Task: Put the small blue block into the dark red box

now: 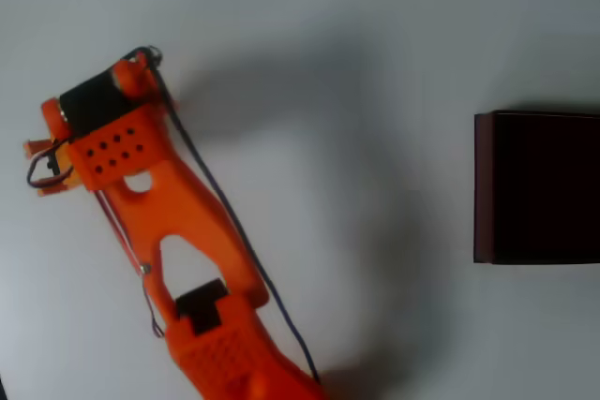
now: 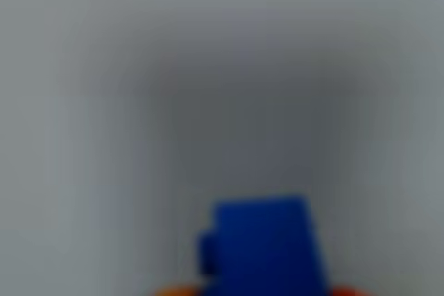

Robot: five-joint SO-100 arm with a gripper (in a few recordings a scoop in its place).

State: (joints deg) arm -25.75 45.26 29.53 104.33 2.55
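White table (image 1: 375, 63), plain, shadow of the arm across its middle. Orange arm (image 1: 178, 231) enters from the bottom edge of the overhead view and reaches up-left; black cable runs along its right side. Dark red box (image 1: 483, 189) at the right edge of the overhead view, maroon walls, near-black inside, partly cut off by the frame, well apart from the arm. Wrist end with black motor sits upper left; the gripper (image 1: 42, 166) pokes out at far left, fingers mostly hidden under the wrist body, so opening can't be told from above. Wrist view is very blurred: small blue block (image 2: 263, 244) fills the bottom centre, right up against the camera, with orange slivers of finger (image 2: 173, 290) at either side of its base. Looks like the block sits between the fingers, probably gripped, but contact is not clear.
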